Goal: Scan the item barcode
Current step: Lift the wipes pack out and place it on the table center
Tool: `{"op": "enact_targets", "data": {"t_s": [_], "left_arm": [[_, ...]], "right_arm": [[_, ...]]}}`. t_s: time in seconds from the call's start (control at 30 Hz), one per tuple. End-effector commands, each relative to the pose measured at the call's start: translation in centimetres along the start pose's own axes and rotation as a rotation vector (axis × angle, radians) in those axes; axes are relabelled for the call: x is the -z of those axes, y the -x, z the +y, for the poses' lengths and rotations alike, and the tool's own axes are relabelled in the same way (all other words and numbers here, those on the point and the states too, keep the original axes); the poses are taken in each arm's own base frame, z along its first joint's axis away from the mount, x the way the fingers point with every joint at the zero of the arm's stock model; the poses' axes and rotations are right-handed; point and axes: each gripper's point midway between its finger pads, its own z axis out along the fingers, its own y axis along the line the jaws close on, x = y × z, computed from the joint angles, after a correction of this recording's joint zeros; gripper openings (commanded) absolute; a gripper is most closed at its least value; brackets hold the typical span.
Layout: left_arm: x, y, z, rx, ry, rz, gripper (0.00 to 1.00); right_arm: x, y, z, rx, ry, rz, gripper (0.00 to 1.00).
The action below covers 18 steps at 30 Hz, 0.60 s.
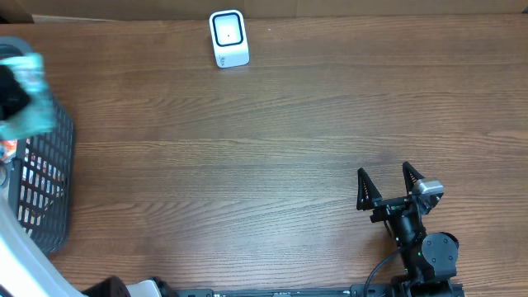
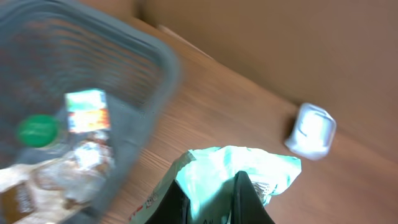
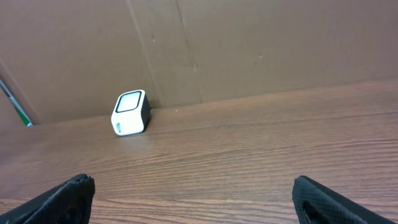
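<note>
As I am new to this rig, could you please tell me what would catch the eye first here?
The mint-green packet stands out, pinched in the shut left gripper at the far left, beside the dark basket of groceries. Next comes the small white scanner at the back, and the right gripper, wide open, near the front right.

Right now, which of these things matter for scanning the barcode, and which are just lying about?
For the job: mint-green packet held in the left pincer; white scanner.
Lying about: grey basket, its green-capped bottle and small carton; open right pincer.
</note>
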Motion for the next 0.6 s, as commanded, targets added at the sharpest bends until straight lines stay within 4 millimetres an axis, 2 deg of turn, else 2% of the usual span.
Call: {"op": "enact_targets", "data": {"t_s": [0.0,0.07,0.13,0.3,0.43,0.47,0.57], "left_arm": [[-0.5,-2.1,-4.1,-0.074,-0.104,0.079,0.04],[-1.3,-4.3,-6.4,-0.126,-0.153,0.157,0.04],[-2.7,-7.2,-8.9,-0.186,-0.201,0.255,0.04],[-6.6,-13.9,-12.9,-0.256,-0.251,0.436,0.05],[-9.6,-19.4,-15.0,-0.253,-0.255,0.541,0.04],[-10.8,-21.7,-15.5,-0.238,-0.249,0.577,0.04],[-12.7,-25.6,-15.9,-0.167,-0.218,0.634,0.04]], "right_arm": [[0.0,-0.2,0.1,0.002,0.007,-0.003,1.00],[0.0,-0.2,0.1,0.002,0.007,-0.003,1.00],[0.0,-0.2,0.1,0.002,0.007,-0.003,1.00],[0.0,-0.2,0.1,0.002,0.007,-0.003,1.00],[0.0,-0.2,0.1,0.002,0.007,-0.003,1.00],[0.0,-0.2,0.1,0.002,0.007,-0.003,1.00],[0.0,-0.2,0.1,0.002,0.007,-0.003,1.00]]}}
